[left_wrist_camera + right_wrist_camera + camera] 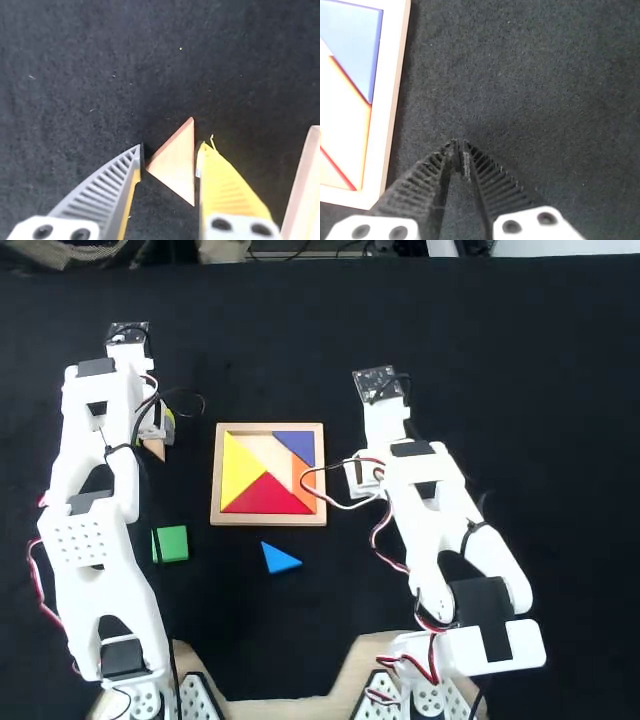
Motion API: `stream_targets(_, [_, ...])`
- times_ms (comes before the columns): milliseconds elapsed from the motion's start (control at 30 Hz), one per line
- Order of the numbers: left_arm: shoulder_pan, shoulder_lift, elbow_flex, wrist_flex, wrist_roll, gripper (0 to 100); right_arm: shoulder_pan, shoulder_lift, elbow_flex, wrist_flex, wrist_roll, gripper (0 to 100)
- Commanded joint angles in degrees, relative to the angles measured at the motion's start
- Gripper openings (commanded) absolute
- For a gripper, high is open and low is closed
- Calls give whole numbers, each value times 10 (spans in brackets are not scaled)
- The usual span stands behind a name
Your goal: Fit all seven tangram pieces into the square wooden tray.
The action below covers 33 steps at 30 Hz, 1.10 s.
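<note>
Mid-table, square wooden tray (268, 519) is sitting part filled. You're working L gripper (169, 157): tips are straddling small pale wooden triangle (175, 167) on black cloth (480, 360), just left of tray. Be keeping grip square on its edges, lifting straight, rotating to match the bare gap. R gripper (458, 147) is resting pressed together, empty, beside tray. No legible writing.

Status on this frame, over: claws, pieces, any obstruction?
Left claw part open around pale triangle, left of tray. Right claw shut, empty, beside tray's right rim. Green square, blue triangle loose outside tray. Nothing blocking.
</note>
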<state>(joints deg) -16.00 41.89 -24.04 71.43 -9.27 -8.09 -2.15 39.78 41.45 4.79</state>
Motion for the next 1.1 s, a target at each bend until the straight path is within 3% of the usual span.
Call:
stream_targets(0, [4, -4, -24, 7, -5, 184, -9, -3, -32, -9, -4, 11])
stream_targets(333, [4, -4, -24, 8, -4, 181, -9, -1, -36, -9, -4, 11])
stream_targets(533, [4, -4, -24, 8, -4, 55, -9, -1, -36, -8, -4, 11])
stream_targets(733, [4, -4, -24, 8, -4, 99, -9, -1, -36, -8, -4, 11])
stream_targets(1067, [6, -11, -62, 50, 40, 55, -9, -1, -36, -8, -4, 11])
